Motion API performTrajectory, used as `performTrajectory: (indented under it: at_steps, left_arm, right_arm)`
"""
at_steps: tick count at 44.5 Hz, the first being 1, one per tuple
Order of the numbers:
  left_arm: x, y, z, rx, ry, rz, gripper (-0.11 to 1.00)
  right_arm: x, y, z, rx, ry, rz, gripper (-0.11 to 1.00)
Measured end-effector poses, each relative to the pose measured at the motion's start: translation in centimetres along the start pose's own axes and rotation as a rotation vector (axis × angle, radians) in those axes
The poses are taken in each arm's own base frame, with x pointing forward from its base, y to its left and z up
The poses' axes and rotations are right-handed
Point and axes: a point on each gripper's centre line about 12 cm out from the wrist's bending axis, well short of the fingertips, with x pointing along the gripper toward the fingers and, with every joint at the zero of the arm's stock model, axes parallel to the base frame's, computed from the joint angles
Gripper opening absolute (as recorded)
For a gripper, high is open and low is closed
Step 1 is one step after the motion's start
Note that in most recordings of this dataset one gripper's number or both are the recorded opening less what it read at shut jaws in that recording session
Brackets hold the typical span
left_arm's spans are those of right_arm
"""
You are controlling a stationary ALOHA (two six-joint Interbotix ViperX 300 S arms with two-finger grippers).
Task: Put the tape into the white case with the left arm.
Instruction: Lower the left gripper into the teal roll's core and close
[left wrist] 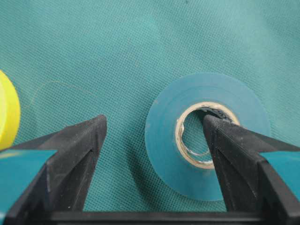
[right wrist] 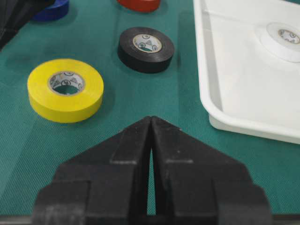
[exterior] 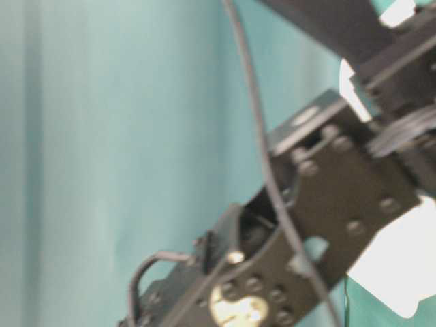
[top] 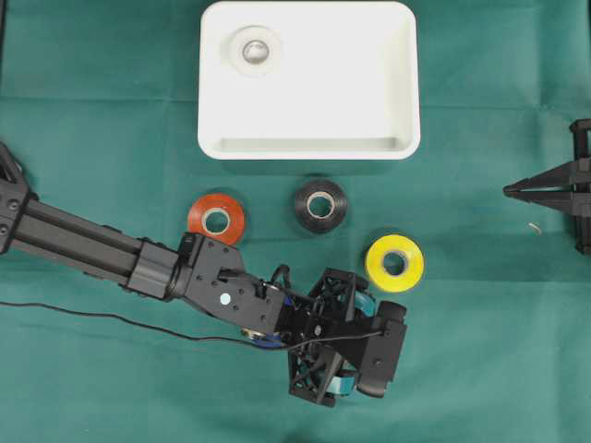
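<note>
Left gripper [left wrist: 154, 154]: jaws wide apart, closed on nothing; low over the cloth [left wrist: 93, 47].
Teal tape [left wrist: 208, 143]: flat on the cloth, one finger [left wrist: 234, 154] tip down in or over its core, the other finger well clear outside the ring, so one side of the roll sits between the jaws; whether the inner finger touches the cardboard, cannot tell.
Yellow tape [top: 394, 262]: just outside the left jaw, beyond the fingertips' reach.
Black tape [top: 319, 205], red tape [top: 216, 219]: loose on the cloth, between the left gripper and the case.
Case [top: 388, 83]: far side of the cloth, well ahead of the jaws; one white tape [top: 255, 50] already lying in its corner.
Right gripper [right wrist: 151, 136]: fingers pressed together, empty, parked at the table edge.
Done: approach and straddle of the teal roll, judging from the jaw placement.
Left: squeeze on the roll wall, lift, carry over the loose rolls, release inside the case.
Progress: early, grasp not yet made.
</note>
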Motion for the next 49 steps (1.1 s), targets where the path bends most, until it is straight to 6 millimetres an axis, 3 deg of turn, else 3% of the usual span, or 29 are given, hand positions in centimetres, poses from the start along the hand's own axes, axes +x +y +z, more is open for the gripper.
performTrajectory:
  at_steps: [19,22,28,30,49]
  left_arm:
    - [0.6,1.0,-0.7,-0.012,0.018,0.013,0.80]
    - [0.6,1.0,-0.6,-0.014,0.018,0.012,0.71]
    - [0.6,0.9,-0.9,-0.017,0.040,0.011,0.32]
    - [0.6,0.8,-1.0,-0.010,0.049,0.010,0.25]
    - [0.2,0.7,-1.3,0.003,0.075,0.008,0.25]
  right_arm:
    - [0.0,0.0,0.1,0.000,-0.008,0.000,-0.09]
    - [0.0,0.0,0.1,0.000,-0.006,0.000,-0.09]
    - [0.0,0.0,0.1,-0.002,-0.009,0.000,-0.09]
    - [0.0,0.0,0.1,-0.002,-0.009,0.000,-0.09]
    - [0.0,0.0,0.1,0.000,-0.009,0.000,-0.09]
